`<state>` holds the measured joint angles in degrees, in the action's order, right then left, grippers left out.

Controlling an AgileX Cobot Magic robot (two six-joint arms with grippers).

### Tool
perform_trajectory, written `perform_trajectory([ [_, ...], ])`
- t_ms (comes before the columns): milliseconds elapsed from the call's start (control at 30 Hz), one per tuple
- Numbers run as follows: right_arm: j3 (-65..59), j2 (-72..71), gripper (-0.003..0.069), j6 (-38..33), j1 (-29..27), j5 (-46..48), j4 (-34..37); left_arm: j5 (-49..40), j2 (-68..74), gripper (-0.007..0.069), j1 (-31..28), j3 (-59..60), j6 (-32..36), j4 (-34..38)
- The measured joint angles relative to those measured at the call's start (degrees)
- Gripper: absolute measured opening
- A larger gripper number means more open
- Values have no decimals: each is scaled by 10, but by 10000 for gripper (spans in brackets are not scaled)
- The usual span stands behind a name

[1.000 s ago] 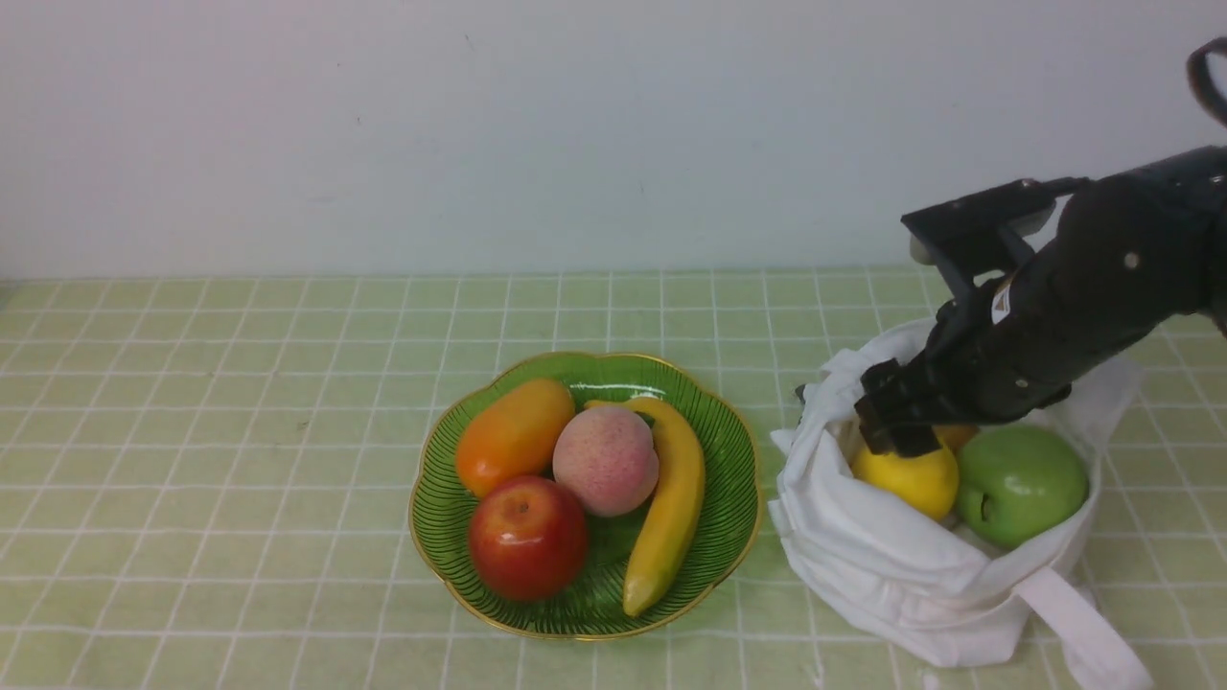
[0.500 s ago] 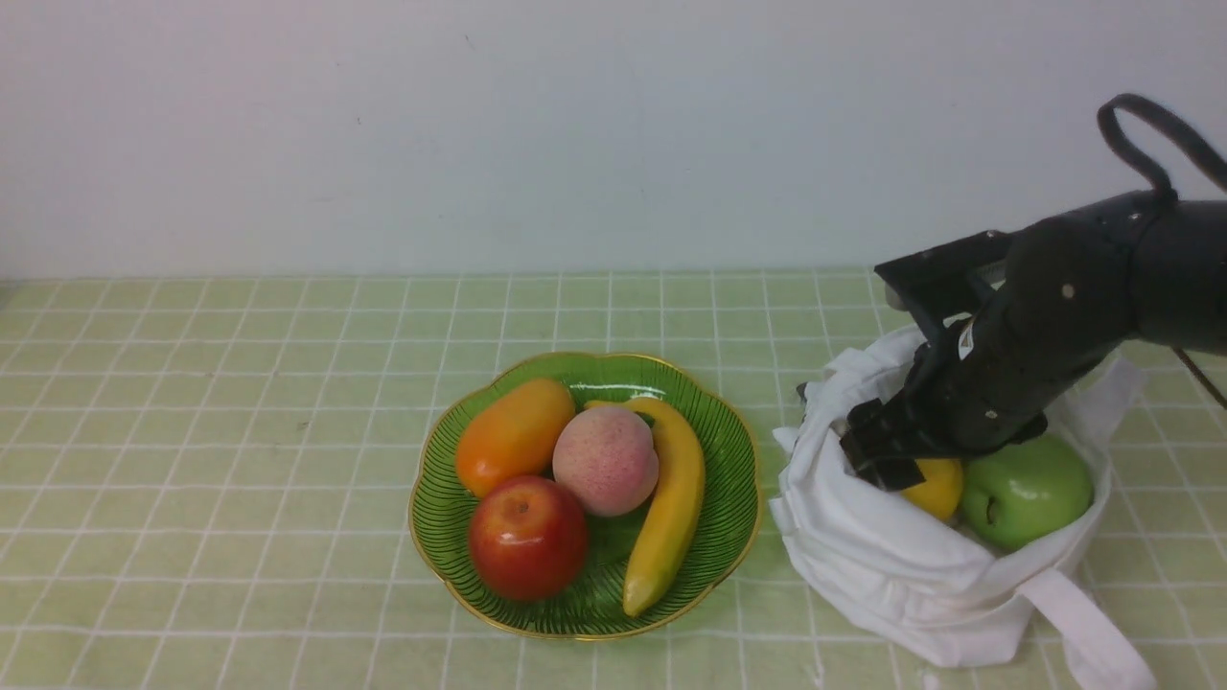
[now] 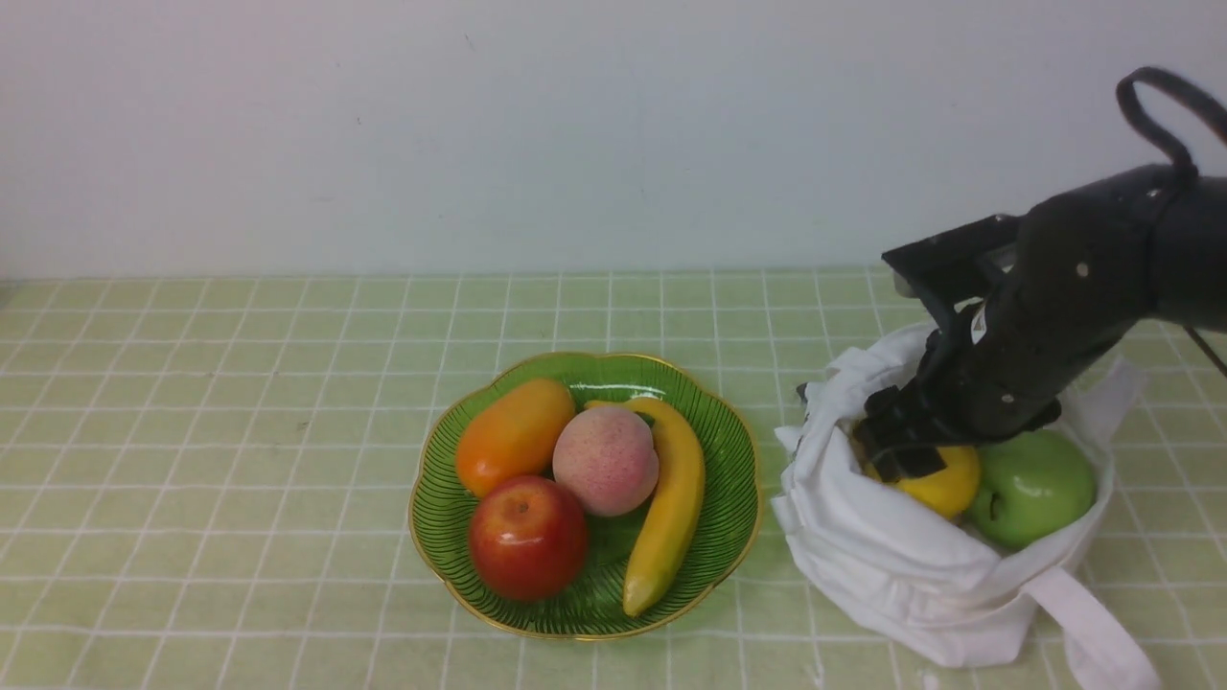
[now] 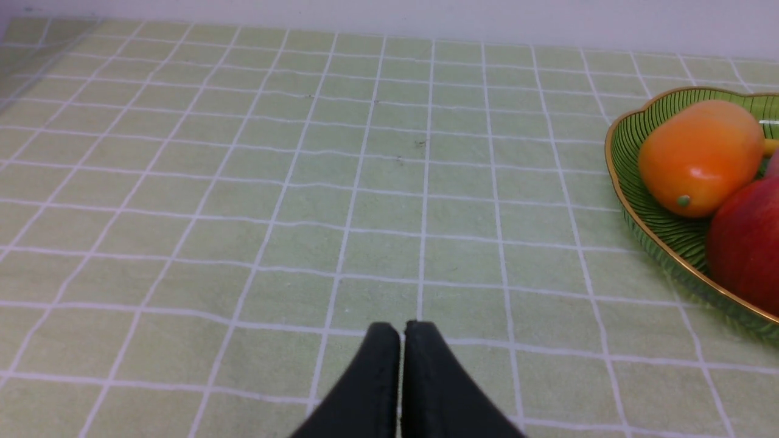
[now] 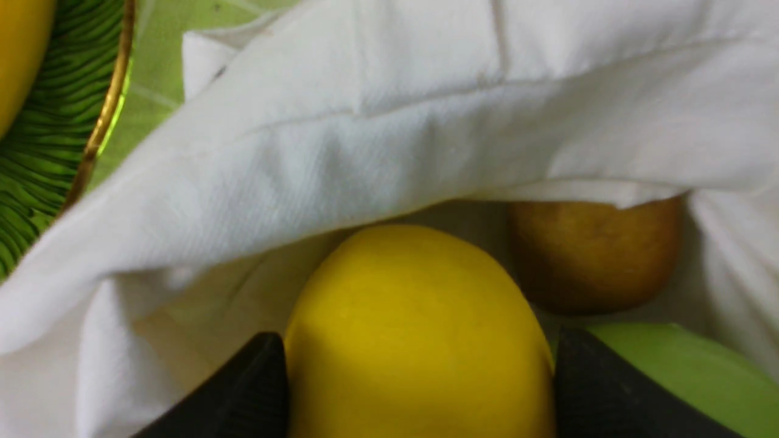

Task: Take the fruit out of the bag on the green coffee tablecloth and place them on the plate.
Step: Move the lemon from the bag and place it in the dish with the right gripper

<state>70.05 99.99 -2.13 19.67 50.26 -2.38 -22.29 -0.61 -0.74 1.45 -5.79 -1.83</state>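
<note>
The white bag (image 3: pixel 891 565) lies open on the green coffee tablecloth (image 3: pixel 240 431), right of the plate (image 3: pixel 714 422). Three fruit are inside it: a yellow lemon (image 3: pixel 944 484), a green apple (image 3: pixel 1035 484) and a golden-brown fruit (image 5: pixel 596 255) behind them. My right gripper (image 3: pixel 896 446) reaches into the bag mouth. In the right wrist view its black fingers (image 5: pixel 255 389) press both sides of the lemon (image 5: pixel 414 304), under a fold of the bag (image 5: pixel 395 121). My left gripper (image 4: pixel 401 328) hovers shut over bare cloth, left of the plate (image 4: pixel 663 237).
The plate holds an orange oval fruit (image 3: pixel 513 436), a pink peach (image 3: pixel 606 460), a red apple (image 3: pixel 527 537) and a banana (image 3: pixel 671 508). A white strap (image 3: pixel 1093 628) trails from the bag toward the front right edge. A pale wall rises behind the table.
My right gripper dipped deeper into the bag, drew its jaws in around the lemon, then rose a little. The lemon shows slightly higher than half a second ago.
</note>
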Motion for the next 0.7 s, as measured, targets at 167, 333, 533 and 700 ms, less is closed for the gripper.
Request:
perform_trajectory([
  [167,37,-17,505,0,0,59,-3,0,0,-8,0,0,-1,0],
  [333,66,-50,505,0,0,128,-3,0,0,-8,0,0,-1,0],
  [533,72,-112,505,4,0,154,6,0,0,-8,0,0,-1,0],
  [700,72,-151,505,-6,2,142,95,0,0,-8,0,0,-1,0],
])
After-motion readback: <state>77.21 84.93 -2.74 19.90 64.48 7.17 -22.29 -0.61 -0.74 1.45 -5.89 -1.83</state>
